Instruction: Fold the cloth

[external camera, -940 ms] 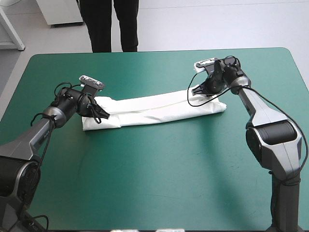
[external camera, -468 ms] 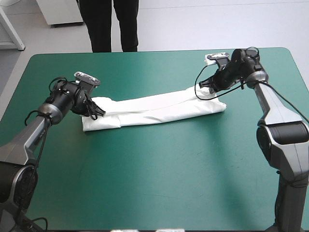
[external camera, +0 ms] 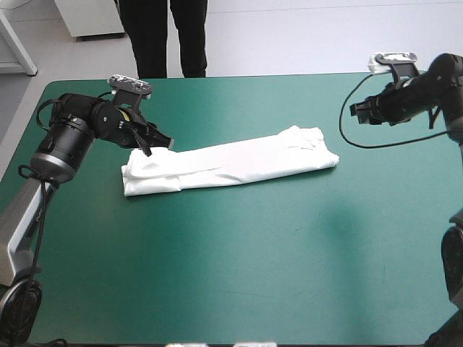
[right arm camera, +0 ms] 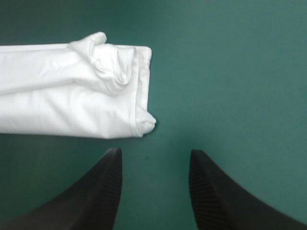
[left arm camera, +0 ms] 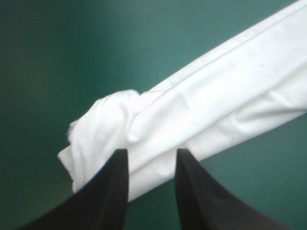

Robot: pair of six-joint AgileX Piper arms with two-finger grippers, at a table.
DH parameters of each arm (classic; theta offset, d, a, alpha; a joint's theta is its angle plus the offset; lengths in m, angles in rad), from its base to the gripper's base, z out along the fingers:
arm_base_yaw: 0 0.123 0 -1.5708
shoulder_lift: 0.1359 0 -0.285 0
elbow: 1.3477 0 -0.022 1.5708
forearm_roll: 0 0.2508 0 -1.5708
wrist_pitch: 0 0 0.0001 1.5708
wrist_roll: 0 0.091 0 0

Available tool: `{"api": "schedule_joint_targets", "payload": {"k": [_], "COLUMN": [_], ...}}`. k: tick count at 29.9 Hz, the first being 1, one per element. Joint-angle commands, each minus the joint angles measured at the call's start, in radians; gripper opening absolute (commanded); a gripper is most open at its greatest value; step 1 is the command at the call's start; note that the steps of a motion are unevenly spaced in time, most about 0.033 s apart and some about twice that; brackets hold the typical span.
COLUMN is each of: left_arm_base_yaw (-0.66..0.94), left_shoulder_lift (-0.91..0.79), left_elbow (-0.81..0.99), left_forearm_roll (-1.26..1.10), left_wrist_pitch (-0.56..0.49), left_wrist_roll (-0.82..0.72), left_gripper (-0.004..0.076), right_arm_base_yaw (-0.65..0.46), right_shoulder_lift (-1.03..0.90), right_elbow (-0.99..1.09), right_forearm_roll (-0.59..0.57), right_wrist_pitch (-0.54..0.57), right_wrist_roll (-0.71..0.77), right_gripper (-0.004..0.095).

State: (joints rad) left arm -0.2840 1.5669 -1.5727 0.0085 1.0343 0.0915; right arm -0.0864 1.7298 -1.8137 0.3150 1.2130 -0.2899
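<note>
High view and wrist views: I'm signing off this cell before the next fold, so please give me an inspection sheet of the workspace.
surface: teal-green cover, lying flat.
job's things: T-shirt, white, folded into a long narrow band, both ends bunched.
clutter: nothing seen.
end effectors: left end effector open at the T-shirt's left end, cloth showing between its fingers, not gripped; right end effector open, off the T-shirt's right end, over bare cover.
cables: nothing seen beyond the robot's own.
surroundings: a person in black trousers standing just behind the table's far edge, white furniture at the back left.

The T-shirt (external camera: 231, 163) is plain white with soft grey shading in its creases, the worktop (external camera: 239, 267) has an even teal-green cover all over, and the left claw (left arm camera: 151, 155) and the right claw (right arm camera: 154, 154) are both black, their inner faces finely ribbed.
</note>
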Motion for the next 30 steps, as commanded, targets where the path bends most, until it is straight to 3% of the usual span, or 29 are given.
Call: {"api": "schedule_joint_targets", "payload": {"k": [1,2,8,19,24,30], "left_arm_base_yaw": [-0.064,-0.075,-0.096,-0.096,-0.12,-0.147], "left_shoulder_lift": [-0.039,-0.037,0.053,0.289,0.379,0.483], "left_elbow": [-0.037,-0.037,-0.041,-0.048,-0.13,-0.222], "left_forearm_roll": [-0.026,-0.034,-0.194,-0.416,-0.435,-0.429], "left_wrist_pitch": [-0.089,-0.108,-0.174,-0.226,-0.228,-0.175], "left_wrist_roll": [0.032,0.047,0.131,0.249,0.273,0.268], "left_gripper": [0.0035,-0.0009,-0.0004,-0.0009,-0.0009,-0.0009], "right_arm_base_yaw": [-0.036,-0.039,-0.039,-0.037,-0.037,-0.037], "right_shoulder_lift": [-0.155,-0.18,-0.254,-0.252,-0.229,-0.137], "right_elbow": [0.09,0.123,0.252,0.26,0.26,0.26], "right_forearm_roll": [0.013,0.013,0.017,0.024,0.043,0.143], "right_wrist_pitch": [-0.042,-0.051,-0.098,-0.201,-0.24,-0.226], "right_wrist_roll": [-0.022,-0.022,-0.023,-0.023,-0.022,-0.052], "right_gripper": [0.0433,0.0434,0.0433,0.04,0.0399,0.0403]}}
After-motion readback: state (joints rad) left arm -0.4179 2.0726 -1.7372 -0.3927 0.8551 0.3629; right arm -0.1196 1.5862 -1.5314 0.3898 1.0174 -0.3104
